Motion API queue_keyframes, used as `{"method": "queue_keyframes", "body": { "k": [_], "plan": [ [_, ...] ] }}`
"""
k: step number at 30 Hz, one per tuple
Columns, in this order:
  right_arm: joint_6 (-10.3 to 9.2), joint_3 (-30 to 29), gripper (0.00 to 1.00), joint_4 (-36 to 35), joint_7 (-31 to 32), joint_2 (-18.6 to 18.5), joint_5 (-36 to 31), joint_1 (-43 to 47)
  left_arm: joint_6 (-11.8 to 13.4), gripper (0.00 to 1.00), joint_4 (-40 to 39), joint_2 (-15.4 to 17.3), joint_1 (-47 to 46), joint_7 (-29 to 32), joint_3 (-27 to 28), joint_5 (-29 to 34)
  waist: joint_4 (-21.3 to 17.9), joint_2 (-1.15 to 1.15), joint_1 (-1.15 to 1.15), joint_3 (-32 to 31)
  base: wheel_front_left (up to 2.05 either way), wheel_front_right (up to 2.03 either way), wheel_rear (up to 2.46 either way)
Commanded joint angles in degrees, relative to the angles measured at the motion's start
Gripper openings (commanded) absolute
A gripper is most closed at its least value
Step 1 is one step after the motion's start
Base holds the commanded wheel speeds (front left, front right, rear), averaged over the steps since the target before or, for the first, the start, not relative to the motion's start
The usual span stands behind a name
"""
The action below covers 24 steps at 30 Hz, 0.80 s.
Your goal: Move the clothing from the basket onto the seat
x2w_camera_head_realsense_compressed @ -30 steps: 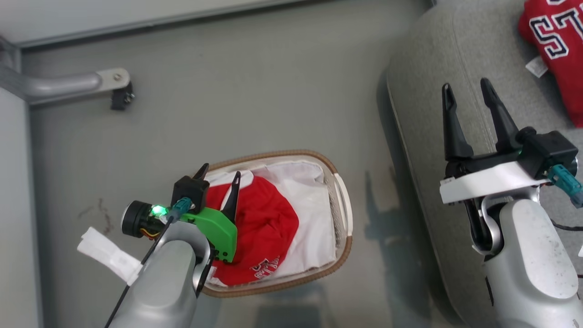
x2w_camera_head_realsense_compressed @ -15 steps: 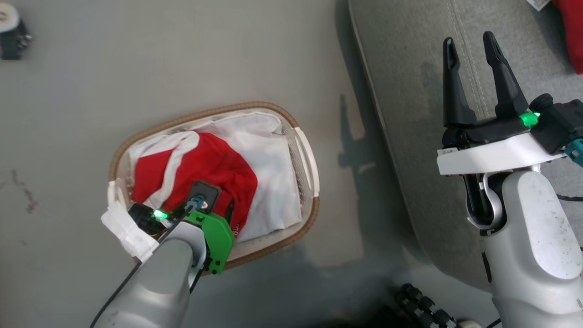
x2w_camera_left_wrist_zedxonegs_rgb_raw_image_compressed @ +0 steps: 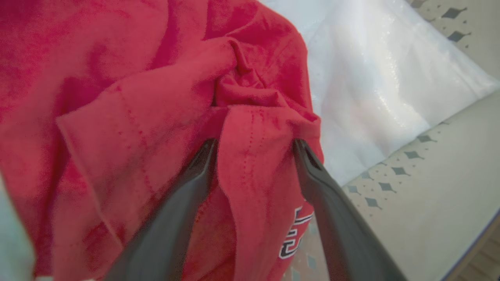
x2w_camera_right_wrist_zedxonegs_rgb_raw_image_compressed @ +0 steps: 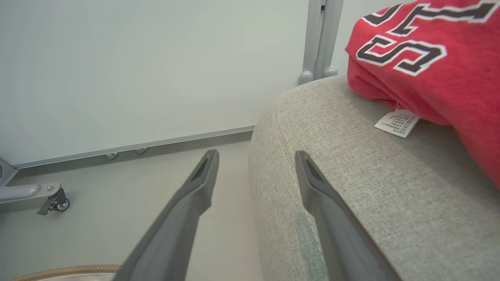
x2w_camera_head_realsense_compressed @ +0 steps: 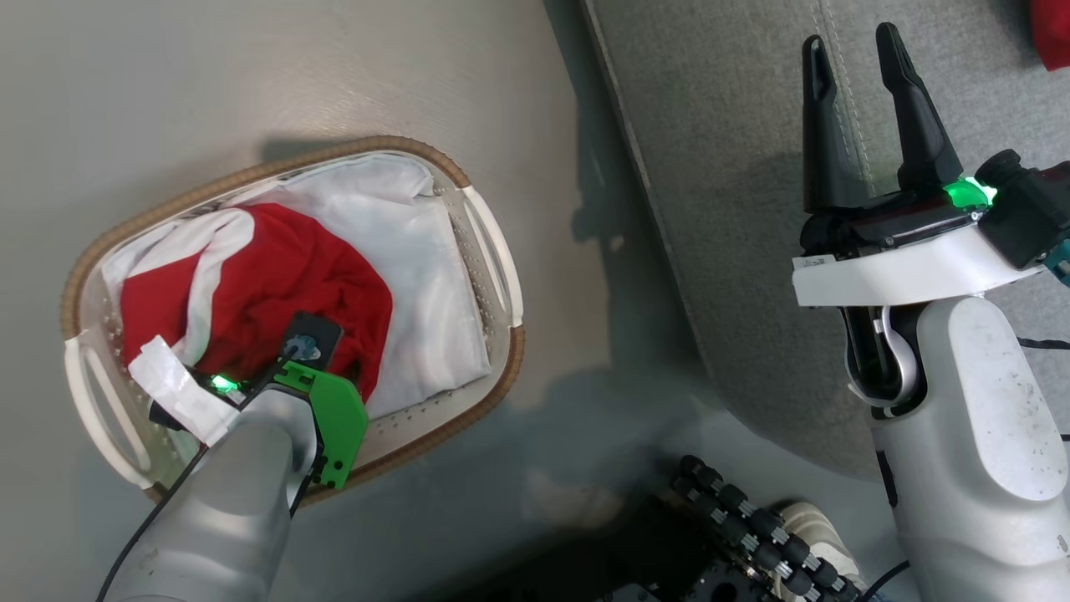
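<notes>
- One red garment (x2w_camera_head_realsense_compressed: 276, 276) lies crumpled inside the basket (x2w_camera_head_realsense_compressed: 495, 259), towards the basket's left half in the head view. A white trim stripe runs across it.
- In the left wrist view the same red garment (x2w_camera_left_wrist_zedxonegs_rgb_raw_image_compressed: 136, 97) shows black-and-white lettering near its lower edge.
- The left pincer (x2w_camera_left_wrist_zedxonegs_rgb_raw_image_compressed: 254, 144) is down in the basket with its fingers spread. A raised fold of the red cloth stands between them and touches both inner faces, and the jaws are not pressed together.
- The white cloth liner (x2w_camera_head_realsense_compressed: 418, 251) lies bare in the basket's right half, just beside the garment.
- The basket stands on the grey floor (x2w_camera_head_realsense_compressed: 251, 75). Its brown woven rim and white side handles are in plain sight.
- The seat (x2w_camera_head_realsense_compressed: 736, 167) is to the right of the basket, apart from it, with a strip of floor between.
- The right pincer (x2w_camera_head_realsense_compressed: 848, 50) is over the seat, well apart from the basket. Its fingers are spread and hold nothing.
- A second red garment (x2w_camera_right_wrist_zedxonegs_rgb_raw_image_compressed: 429, 58) lies on the seat, farther from the basket than the right pincer. It bears large black-and-white letters, and a white label (x2w_camera_right_wrist_zedxonegs_rgb_raw_image_compressed: 396, 123) rests on the grey fabric.
</notes>
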Motion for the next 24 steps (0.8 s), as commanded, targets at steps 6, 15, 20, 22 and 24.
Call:
{"method": "queue_keyframes", "body": {
  "k": [6,15,20,22,24],
  "plan": [
    [-0.08,0.3,1.00,0.1,0.0,-0.1,-0.3,-0.4,-0.1,0.00,0.7,0.1,-0.5,0.4,-0.8,-1.6,-1.1,0.00,-0.01,0.9,0.00,0.00,0.00],
    [-0.08,0.1,1.00,1.5,0.0,-0.1,-3.0,1.2,-0.1,0.00,-0.3,-2.0,1.9,-2.3,-3.2,-4.1,1.7,0.00,-0.01,-4.6,0.00,0.00,0.00],
    [-0.08,-0.6,1.00,2.9,0.0,-0.2,-5.7,2.9,-0.1,0.00,-2.1,-2.9,3.2,-5.5,-4.3,-6.5,4.5,0.00,-0.01,-10.4,0.00,0.00,0.00],
    [-0.08,-0.8,1.00,3.5,0.0,-0.2,-6.8,3.8,-0.1,0.00,-3.1,-3.1,3.6,-6.6,-5.1,-7.1,5.6,0.00,-0.01,-13.0,0.00,0.00,0.00],
    [-0.08,-1.3,1.00,4.2,0.0,-0.2,-8.0,4.9,-0.1,0.00,-4.0,-3.1,4.1,-7.7,-6.2,-7.5,6.8,0.00,-0.01,-15.9,0.00,0.00,0.00]
  ]
}}
